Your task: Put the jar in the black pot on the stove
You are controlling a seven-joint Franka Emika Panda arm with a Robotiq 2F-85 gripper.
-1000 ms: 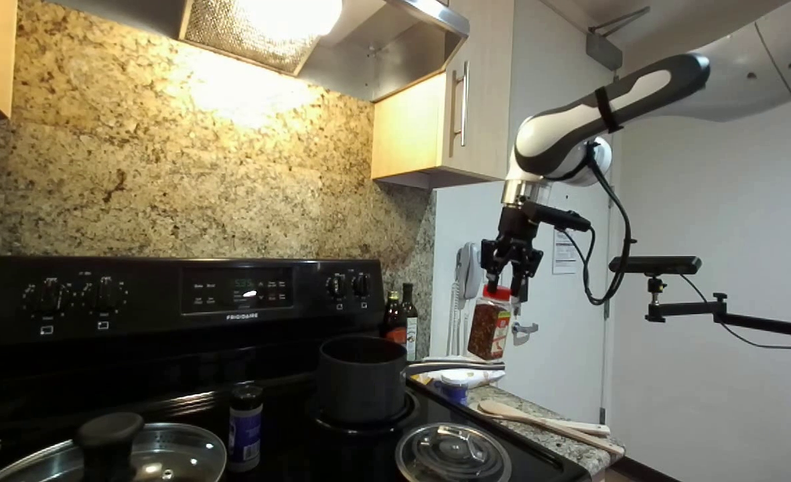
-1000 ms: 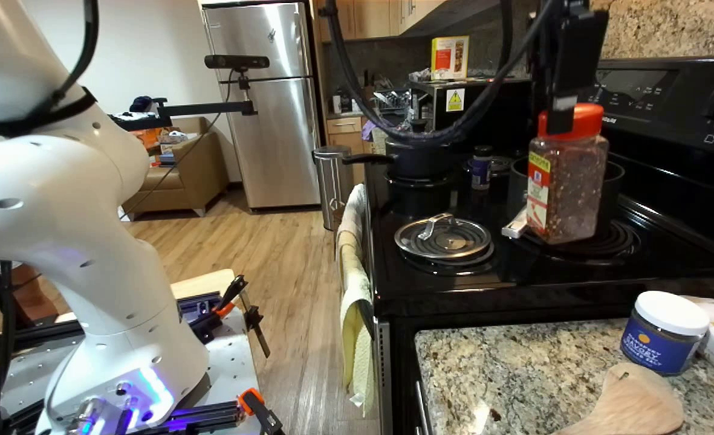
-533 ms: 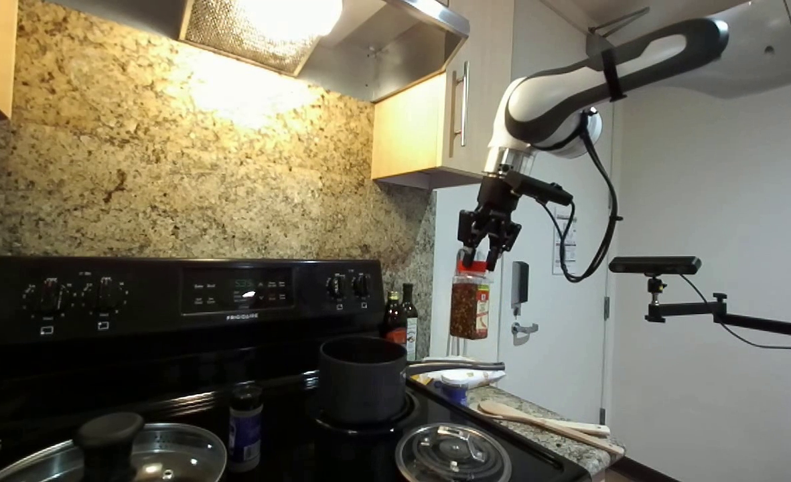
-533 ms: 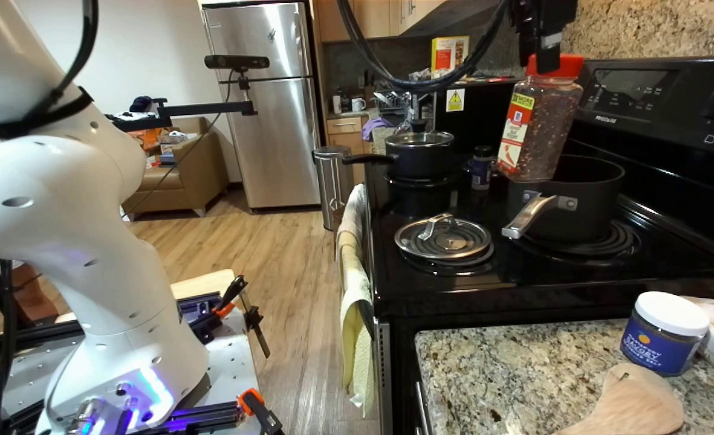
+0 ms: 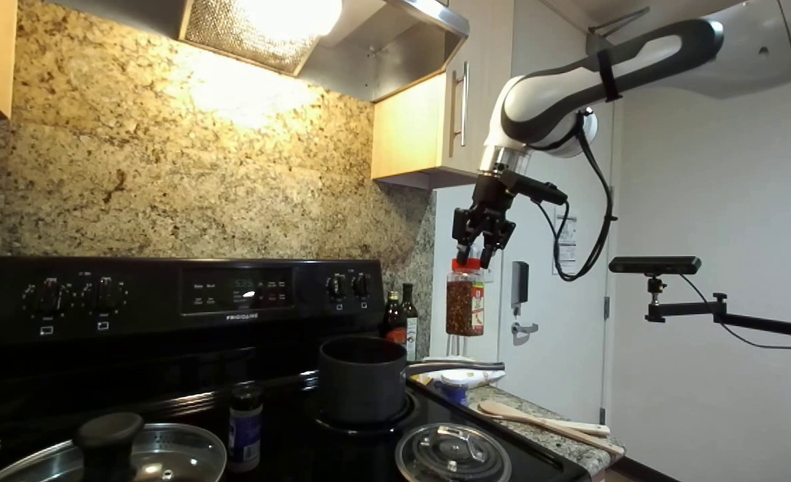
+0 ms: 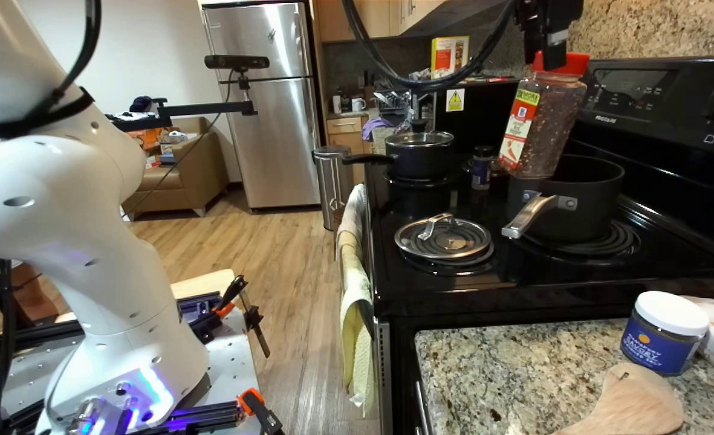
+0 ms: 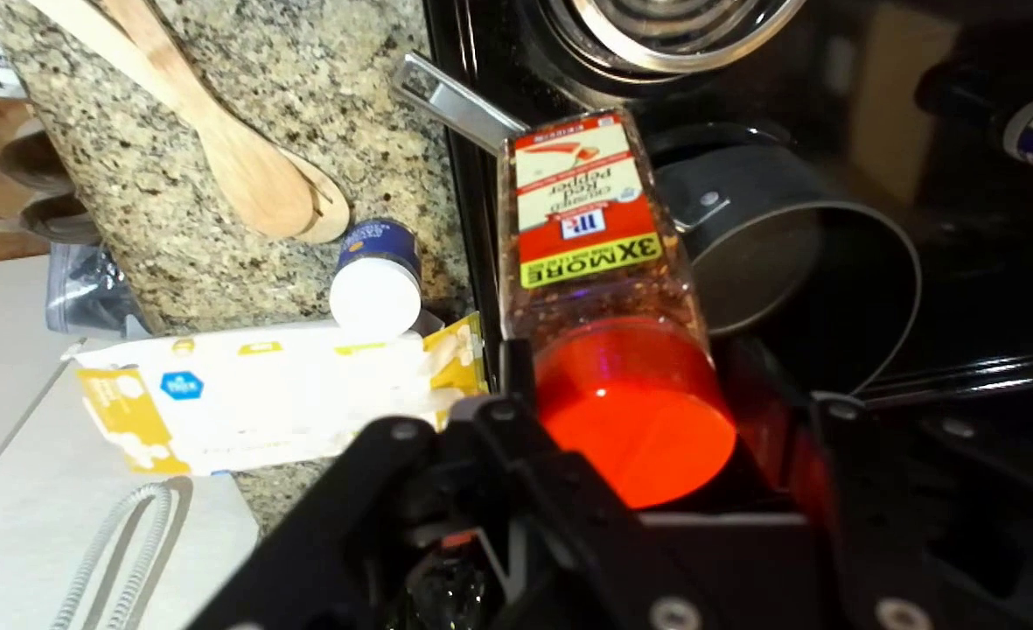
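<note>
Granite counter (image 6: 514, 374) and black stove (image 6: 574, 278) lie edge to edge under me. Bearings: 12 o'clock is the top of whichever view is named.

Nearest: my gripper (image 5: 473, 258), fingers pinching the red cap (image 7: 634, 429) of the jar (image 7: 608, 302), one on either side. Jar hangs in the air, cap up; in an exterior view the jar (image 6: 544, 127) leans, base toward 6 to 7 o'clock. Label (image 7: 582, 192) includes "Red Pepper".

Next: black pot (image 7: 748, 184). Wrist view puts it at 3 o'clock from the jar, its steel handle (image 7: 459, 105) running out toward 10 o'clock; the jar's base hides part of that handle. In an exterior view the pot (image 5: 362, 385) stands upright on the stove at 8 o'clock from the jar, a clear gap between the two.

Counter items, wrist view, from the jar: blue-labelled tub (image 7: 376, 289) with white lid at 9 o'clock, two wooden utensils (image 7: 262, 184) at 10, white-and-yellow packet (image 7: 280, 402) between 8 and 9.

Further off, in an exterior view, reckoned from the black pot: glass lid (image 6: 443, 238) flat on the stove between 8 and 9 o'clock; small purple-labelled bottle (image 6: 481, 172) upright near 10; second dark pot (image 6: 417, 162), lidded, between 9 and 10. Farthest: steel fridge (image 6: 266, 133), 10 to 11 o'clock from the centre of that view.
</note>
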